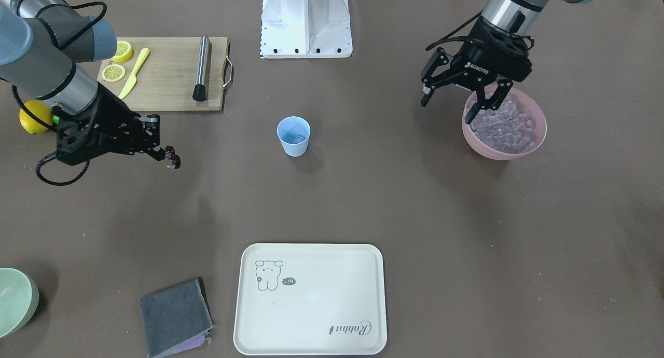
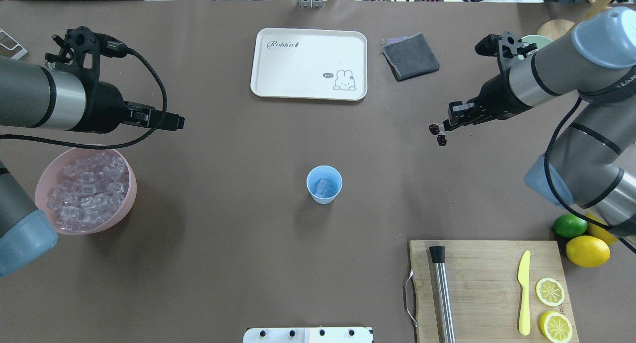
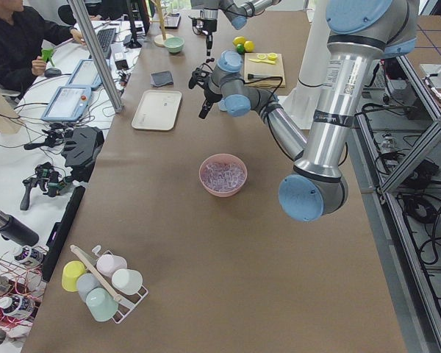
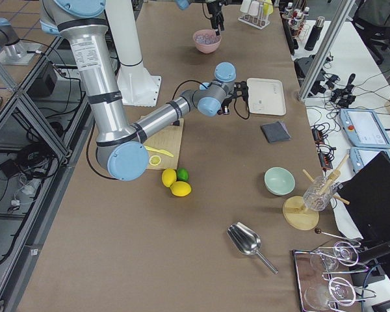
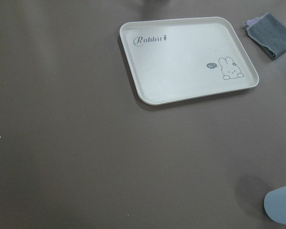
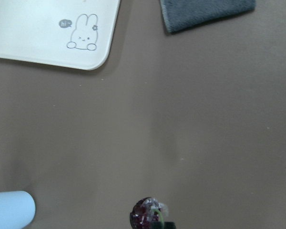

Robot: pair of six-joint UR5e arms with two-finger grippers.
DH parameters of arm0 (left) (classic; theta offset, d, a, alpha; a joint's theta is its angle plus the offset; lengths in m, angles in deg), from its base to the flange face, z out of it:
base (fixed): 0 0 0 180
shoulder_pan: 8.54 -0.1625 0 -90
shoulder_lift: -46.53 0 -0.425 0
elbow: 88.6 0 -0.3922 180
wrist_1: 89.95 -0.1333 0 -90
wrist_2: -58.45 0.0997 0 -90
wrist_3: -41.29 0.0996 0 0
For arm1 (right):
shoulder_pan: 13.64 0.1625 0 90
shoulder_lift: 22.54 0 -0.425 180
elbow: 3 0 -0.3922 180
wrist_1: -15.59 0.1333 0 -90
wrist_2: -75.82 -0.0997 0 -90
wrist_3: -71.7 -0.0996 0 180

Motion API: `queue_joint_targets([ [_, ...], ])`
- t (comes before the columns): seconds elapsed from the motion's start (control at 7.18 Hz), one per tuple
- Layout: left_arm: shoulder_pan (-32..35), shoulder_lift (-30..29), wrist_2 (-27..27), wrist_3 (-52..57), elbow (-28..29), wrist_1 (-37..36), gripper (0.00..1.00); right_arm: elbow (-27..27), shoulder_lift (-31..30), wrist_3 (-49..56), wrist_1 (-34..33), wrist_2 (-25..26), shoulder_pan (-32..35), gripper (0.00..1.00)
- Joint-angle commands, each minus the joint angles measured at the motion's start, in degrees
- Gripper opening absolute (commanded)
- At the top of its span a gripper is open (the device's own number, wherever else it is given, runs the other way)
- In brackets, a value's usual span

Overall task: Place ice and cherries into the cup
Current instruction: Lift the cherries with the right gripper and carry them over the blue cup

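Seen from behind the robot, a small light blue cup (image 2: 324,184) stands upright near the middle of a brown worktop (image 2: 223,243), with a few cubes of ice (image 2: 323,186) lying in its bottom. Far more ice fills a pink bowl (image 2: 45,170) at the left side, well apart from the cup. The left claw (image 1: 447,110) hangs in the air close to that bowl, its two black fingers spread wide with nothing between them. On the right side, the right claw (image 1: 165,153) is pressed together on a tiny cluster of dark red cherries (image 2: 438,134), pinching them at its tips above the worktop. The cherries hang to the right of the cup and a little farther out, well apart from it. At the far side lies a cream tray (image 2: 298,69) with a rabbit drawing, and just to its right a folded grey cloth (image 2: 410,56). At the near right, a wooden cutting board (image 2: 487,278) carries a yellow knife (image 2: 523,293), two lemon slices (image 2: 550,291) and a metal rod (image 2: 441,293).
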Motion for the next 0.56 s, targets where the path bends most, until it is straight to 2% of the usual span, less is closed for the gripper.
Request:
queue_joint_targets([
  [0.0, 0.4, 0.6, -0.1, 0.1, 0.1, 0.1, 0.98, -0.4, 4.7, -6.5, 0.0, 7.1, -6.6, 0.00],
  [0.42, 2.0, 2.2, -0.3, 0.2, 0.2, 0.2, 0.98, -0.2, 11.3, -12.8, -0.3, 16.9, -16.1, 0.00],
])
